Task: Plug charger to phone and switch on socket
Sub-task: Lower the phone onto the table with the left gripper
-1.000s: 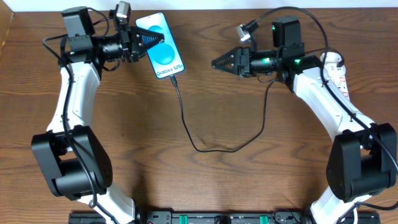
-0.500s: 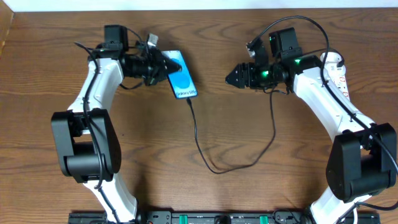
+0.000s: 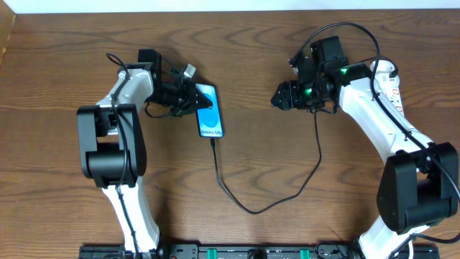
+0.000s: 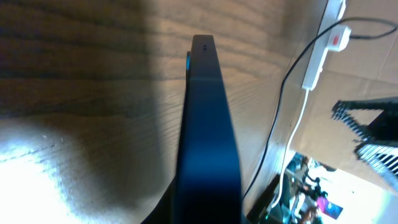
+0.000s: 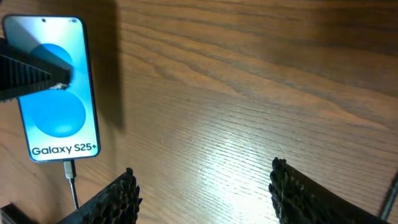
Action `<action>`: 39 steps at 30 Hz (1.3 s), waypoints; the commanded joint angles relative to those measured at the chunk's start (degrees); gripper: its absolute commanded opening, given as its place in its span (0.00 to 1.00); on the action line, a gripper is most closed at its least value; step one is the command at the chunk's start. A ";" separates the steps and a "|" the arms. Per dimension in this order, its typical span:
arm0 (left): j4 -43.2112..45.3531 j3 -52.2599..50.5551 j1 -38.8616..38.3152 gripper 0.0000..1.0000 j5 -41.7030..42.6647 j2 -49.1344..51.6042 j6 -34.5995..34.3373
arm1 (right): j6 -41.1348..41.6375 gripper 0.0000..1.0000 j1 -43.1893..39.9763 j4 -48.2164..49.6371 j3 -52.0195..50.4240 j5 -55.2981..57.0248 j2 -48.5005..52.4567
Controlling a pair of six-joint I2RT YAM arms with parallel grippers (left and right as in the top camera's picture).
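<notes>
Overhead view, left of the frame: what is seen of the left gripper (image 3: 197, 99)?

It is seen closed on the upper left edge of the phone (image 3: 210, 115). In the right wrist view one dark finger (image 5: 31, 73) is laid across the top of the blue screen.

Is the phone lying flat on the table (image 3: 273, 165)?

That cannot be told. The screen is turned upward, left of centre in the upper half of the frame, and a shadow is cast beside it. In the left wrist view only its thin dark edge is shown, blurred, and the fingers gripping it are cut off at the bottom.

And the charger (image 3: 251, 210)?

Its small plug tip is seen seated in the phone's lower edge. The black cable is looped down toward the lower middle and up again on the right, where its far end is hidden behind the right arm (image 3: 374, 115).

The right gripper (image 3: 279, 97)?

It is placed in the upper right, pointed toward the phone and well apart from it, its fingers spread wide with nothing between them.

The socket (image 3: 392, 75)?

Only a strip of white with red marks is shown at the far right, mostly hidden by the arm. The switch positions cannot be made out.
</notes>
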 commanded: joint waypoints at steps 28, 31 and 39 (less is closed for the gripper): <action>-1.60 0.37 -0.94 0.12 -4.26 2.97 0.83 | -1.18 0.68 0.13 -2.29 0.55 4.26 -1.01; -1.57 0.37 -0.92 0.13 -6.16 2.99 0.57 | -1.18 0.69 0.13 -2.27 0.55 4.28 -1.01; -1.53 0.37 -0.92 0.33 -10.93 2.99 -0.46 | -1.18 0.69 0.13 -2.23 0.57 4.28 -1.01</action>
